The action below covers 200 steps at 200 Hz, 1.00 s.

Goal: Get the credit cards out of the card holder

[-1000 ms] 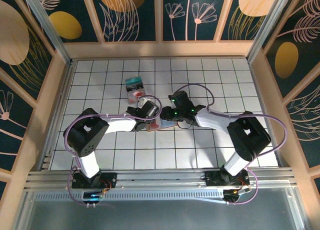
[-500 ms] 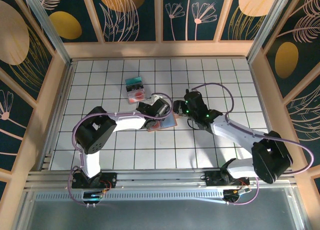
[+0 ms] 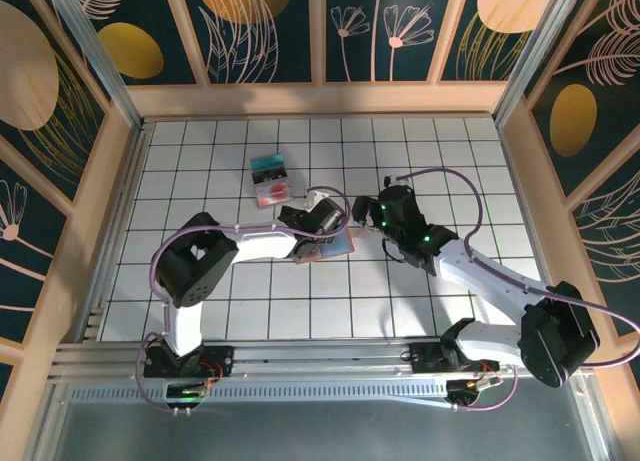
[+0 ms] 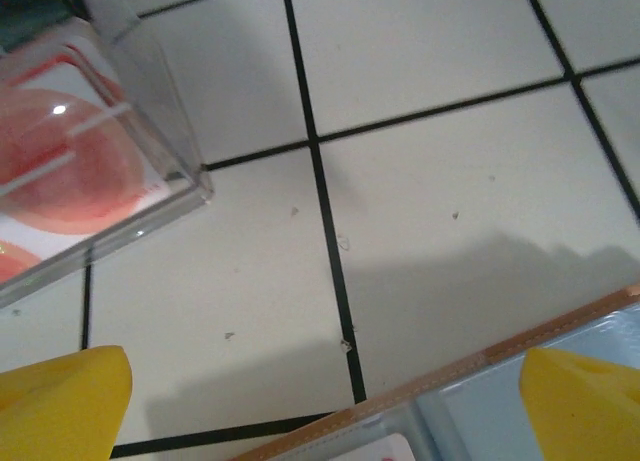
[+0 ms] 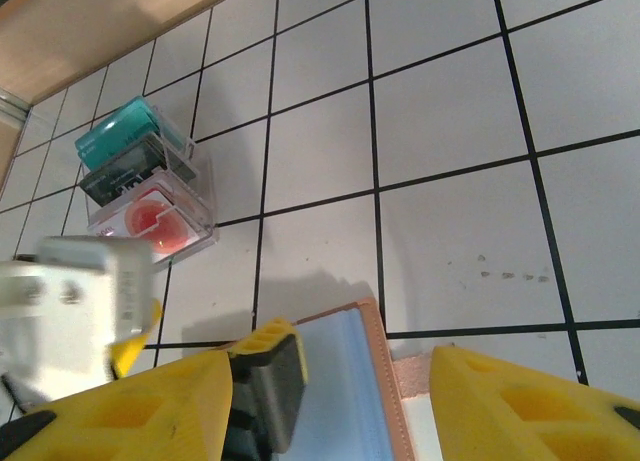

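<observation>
Heads up: your left claw (image 4: 325, 406) and right claw (image 5: 335, 391) both sit apart, so the holder (image 3: 338, 244) looks unpinned and may skid when you tug a card (image 4: 375, 449).

Open card holder (image 5: 340, 381), credit cards (image 5: 140, 181) nearby

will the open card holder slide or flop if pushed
Lying open and flat on the tiled table, the card holder would probably slide, not tip. Its thin stitched edge suggests it is light and may sag if lifted by one side.
</observation>
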Each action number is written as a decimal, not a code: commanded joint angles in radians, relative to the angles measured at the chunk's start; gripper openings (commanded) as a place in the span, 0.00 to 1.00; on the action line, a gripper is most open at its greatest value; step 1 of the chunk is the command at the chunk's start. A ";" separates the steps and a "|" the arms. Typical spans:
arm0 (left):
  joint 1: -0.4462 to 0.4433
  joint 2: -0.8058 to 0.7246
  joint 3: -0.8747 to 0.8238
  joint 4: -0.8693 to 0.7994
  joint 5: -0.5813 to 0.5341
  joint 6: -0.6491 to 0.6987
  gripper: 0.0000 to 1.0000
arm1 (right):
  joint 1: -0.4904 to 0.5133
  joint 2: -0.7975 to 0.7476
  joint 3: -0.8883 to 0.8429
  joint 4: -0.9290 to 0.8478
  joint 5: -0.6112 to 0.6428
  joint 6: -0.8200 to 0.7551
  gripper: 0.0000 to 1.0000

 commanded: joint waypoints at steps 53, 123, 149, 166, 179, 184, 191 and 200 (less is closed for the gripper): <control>0.096 -0.270 -0.202 -0.061 -0.001 -0.170 0.99 | -0.008 0.133 0.078 0.000 -0.187 -0.038 0.35; 0.134 -0.271 -0.325 -0.028 0.094 -0.224 0.99 | 0.071 0.436 0.275 -0.074 -0.369 -0.067 0.29; 0.146 -0.244 -0.335 0.003 0.132 -0.235 0.99 | 0.085 0.517 0.328 -0.102 -0.411 -0.065 0.28; 0.147 -0.230 -0.336 0.009 0.141 -0.236 0.99 | 0.097 0.547 0.343 -0.100 -0.432 -0.063 0.28; 0.150 -0.222 -0.339 0.012 0.145 -0.237 0.99 | 0.106 0.569 0.356 -0.110 -0.433 -0.064 0.27; 0.150 -0.219 -0.339 0.013 0.148 -0.239 0.99 | 0.109 0.577 0.364 -0.118 -0.431 -0.067 0.28; 0.151 -0.216 -0.342 0.014 0.149 -0.239 0.99 | 0.114 0.589 0.373 -0.132 -0.425 -0.070 0.27; 0.152 -0.211 -0.344 0.014 0.151 -0.239 0.99 | 0.119 0.604 0.386 -0.151 -0.417 -0.073 0.27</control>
